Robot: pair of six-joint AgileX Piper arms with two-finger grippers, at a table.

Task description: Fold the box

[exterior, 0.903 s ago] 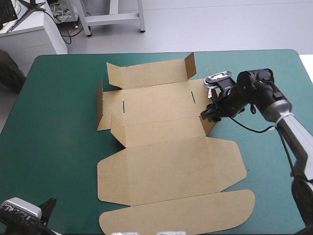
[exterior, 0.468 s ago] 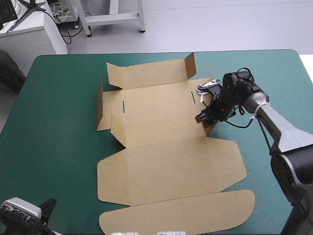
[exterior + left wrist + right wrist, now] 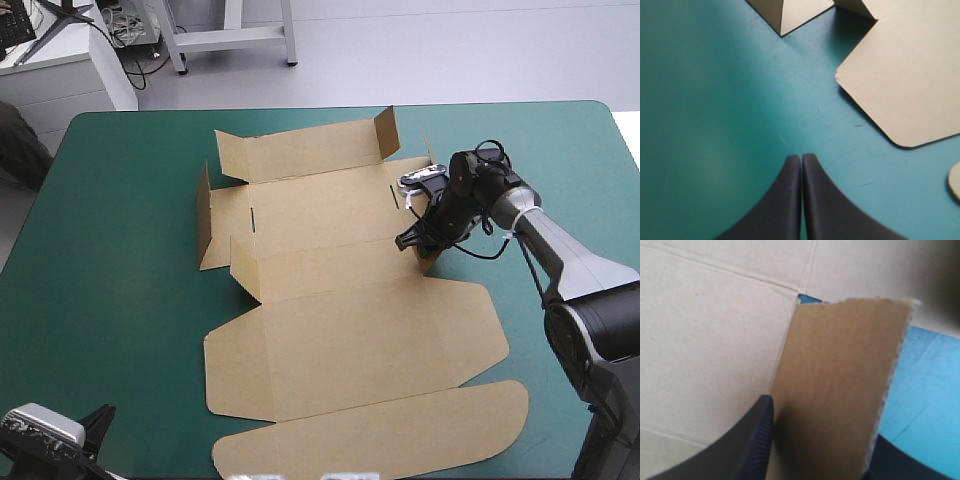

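Here, box (image 3: 350,330) flap (image 3: 840,390) upright, between right jaws

The worktop (image 3: 120,300) is overlooked from high behind; the box (image 3: 340,340), shared by all views, is seen closest at the right end effector (image 3: 822,420).

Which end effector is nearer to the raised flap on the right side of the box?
Right. The right end effector is open around the box at that flap; the left end effector is over bare teal-green cover, apart from the box.
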